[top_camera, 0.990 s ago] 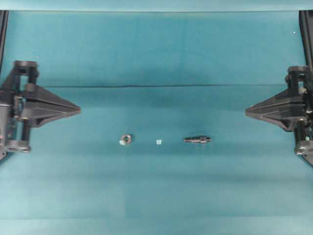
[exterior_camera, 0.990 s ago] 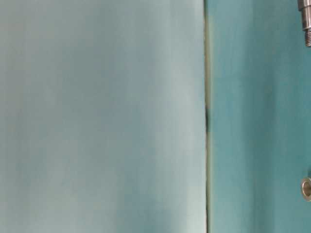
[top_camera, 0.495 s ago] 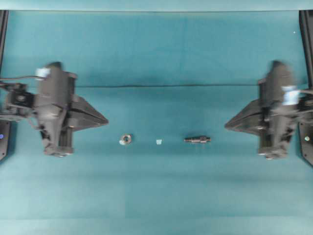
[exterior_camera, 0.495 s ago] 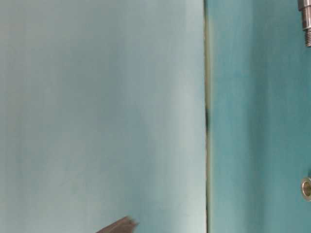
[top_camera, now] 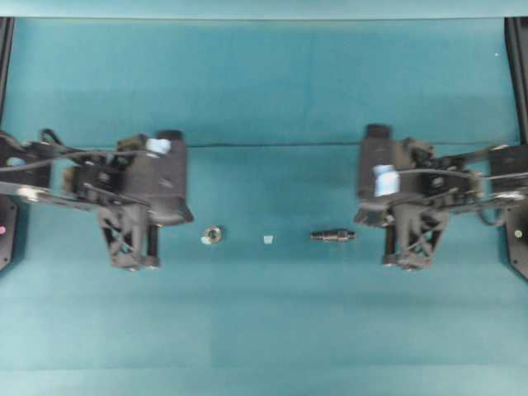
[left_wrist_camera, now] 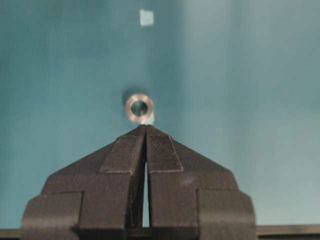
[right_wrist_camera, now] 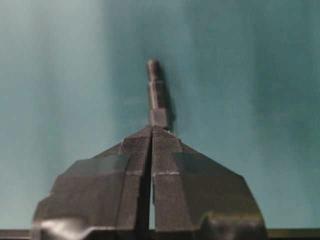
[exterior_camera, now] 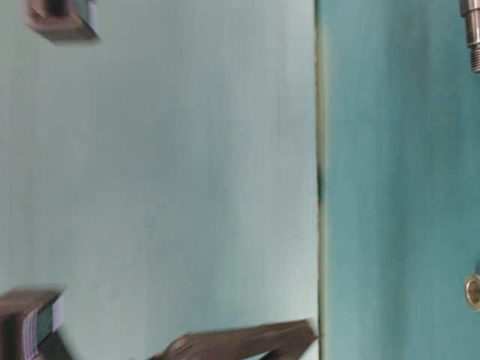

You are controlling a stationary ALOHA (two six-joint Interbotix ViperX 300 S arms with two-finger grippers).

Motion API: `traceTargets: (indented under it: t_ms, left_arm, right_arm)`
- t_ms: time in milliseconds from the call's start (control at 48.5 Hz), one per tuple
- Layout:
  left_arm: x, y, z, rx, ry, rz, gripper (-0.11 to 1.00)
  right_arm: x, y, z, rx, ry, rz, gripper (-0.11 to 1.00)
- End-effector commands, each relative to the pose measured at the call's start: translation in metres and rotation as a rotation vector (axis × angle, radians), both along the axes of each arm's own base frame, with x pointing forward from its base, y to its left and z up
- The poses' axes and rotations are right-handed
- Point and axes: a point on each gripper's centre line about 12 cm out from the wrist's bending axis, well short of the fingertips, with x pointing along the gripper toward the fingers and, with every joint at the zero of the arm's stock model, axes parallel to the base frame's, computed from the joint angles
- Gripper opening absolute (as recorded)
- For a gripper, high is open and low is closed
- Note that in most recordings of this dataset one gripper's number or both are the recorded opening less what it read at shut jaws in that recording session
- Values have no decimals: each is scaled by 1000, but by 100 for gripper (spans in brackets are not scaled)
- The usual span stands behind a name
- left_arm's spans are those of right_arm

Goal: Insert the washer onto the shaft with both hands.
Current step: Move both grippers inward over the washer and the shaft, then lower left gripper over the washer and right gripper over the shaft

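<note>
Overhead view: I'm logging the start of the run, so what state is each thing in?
Washer: flat on the mat, loose.
Shaft: on its side, bare.
Scrap: loose between them.
Left end effector: shut, empty.
Right end effector: shut, empty.

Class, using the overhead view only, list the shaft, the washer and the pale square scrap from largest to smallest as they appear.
1. shaft, the longest
2. washer
3. pale square scrap, the smallest
All three lie flat on the same table, so nearness hardly affects this.
</note>
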Motion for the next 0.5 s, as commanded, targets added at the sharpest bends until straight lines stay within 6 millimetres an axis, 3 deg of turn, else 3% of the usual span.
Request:
traceTargets:
  t_ms: [0,227,474]
  left_arm:
    - [9,-1,1,9,14,-10,2]
    - [16,0,-15,34,63,-44,2]
    - [18,-1,-20,74,70,-107,2]
  right_arm:
    - [11,4,1,-24,9,51,-10]
    - [23,5,-9,-65,50,133,-10]
    - [24,5,-18,-73,71,148,-10]
